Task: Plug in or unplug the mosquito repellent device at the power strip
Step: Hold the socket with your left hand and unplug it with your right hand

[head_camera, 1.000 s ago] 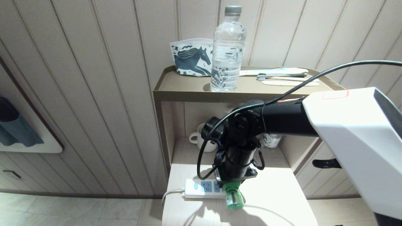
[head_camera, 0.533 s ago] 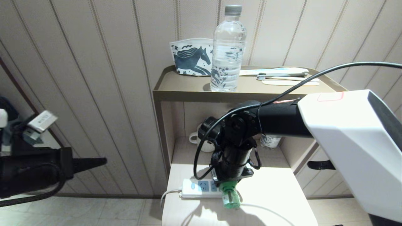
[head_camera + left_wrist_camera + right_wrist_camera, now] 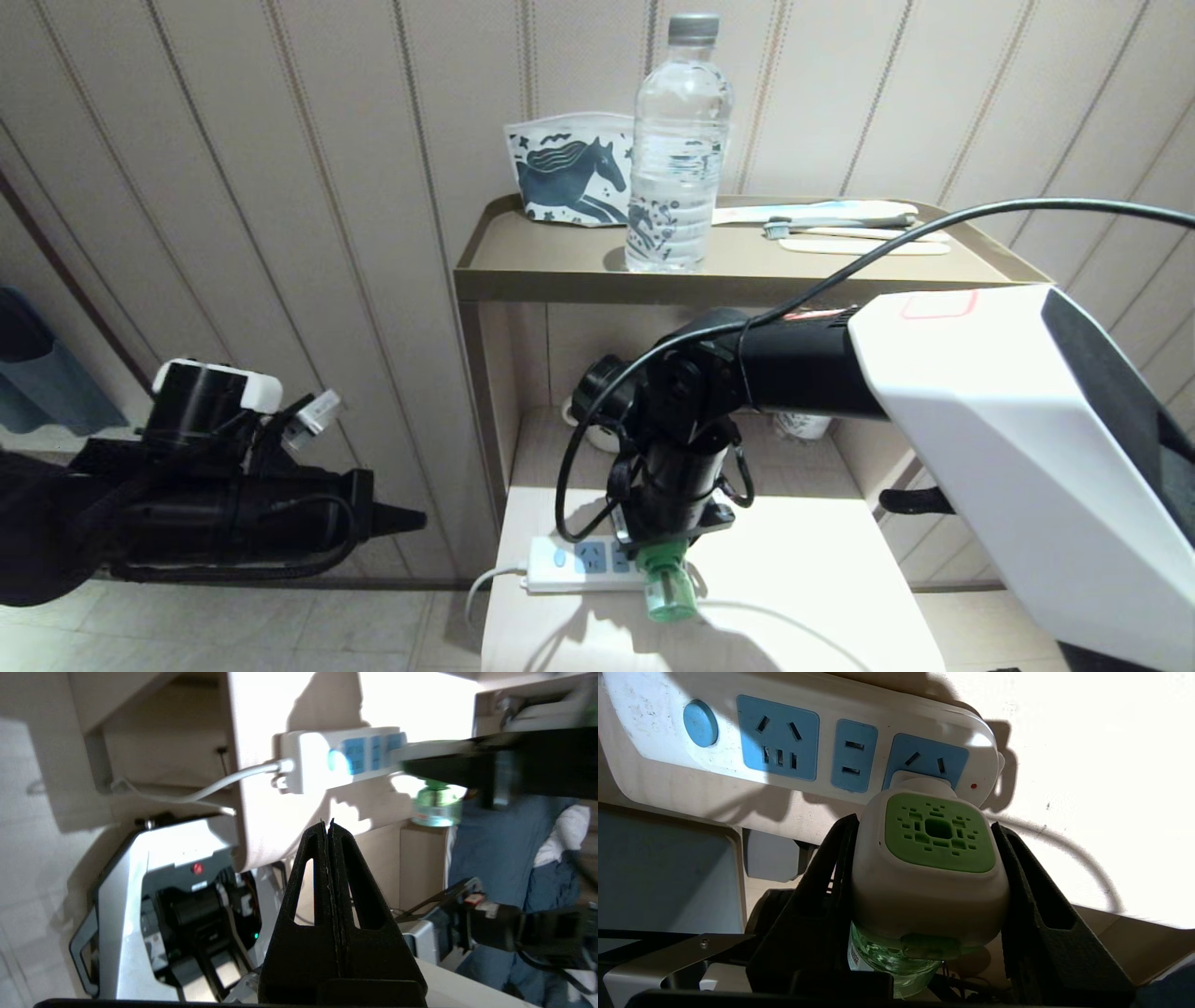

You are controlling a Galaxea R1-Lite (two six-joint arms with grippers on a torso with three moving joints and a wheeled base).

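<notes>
The white power strip [image 3: 579,563] lies near the front left edge of the pale lower table [image 3: 822,597]. The mosquito repellent device [image 3: 665,586] sits at its rightmost socket, with the green bottle pointing toward the table front. In the right wrist view the device's green-and-white head [image 3: 931,868] meets the third blue socket face of the power strip [image 3: 738,751]. My right gripper [image 3: 924,823] reaches down from above and is shut on the head's two sides. My left gripper [image 3: 411,518] hangs shut and empty to the left of the table. Its tips [image 3: 327,823] point toward the strip [image 3: 317,760].
The strip's white cord [image 3: 490,583] drops over the table's left edge. The brown upper shelf [image 3: 560,266] carries a clear water bottle [image 3: 677,149], a horse-print pouch [image 3: 569,173] and toothbrushes [image 3: 840,229]. The striped wall stands close behind and tiled floor [image 3: 233,625] lies below left.
My left arm has swung into view from the left, gripper shut, and reached toward the table. The right gripper, the device and the strip have shifted together slightly left.
</notes>
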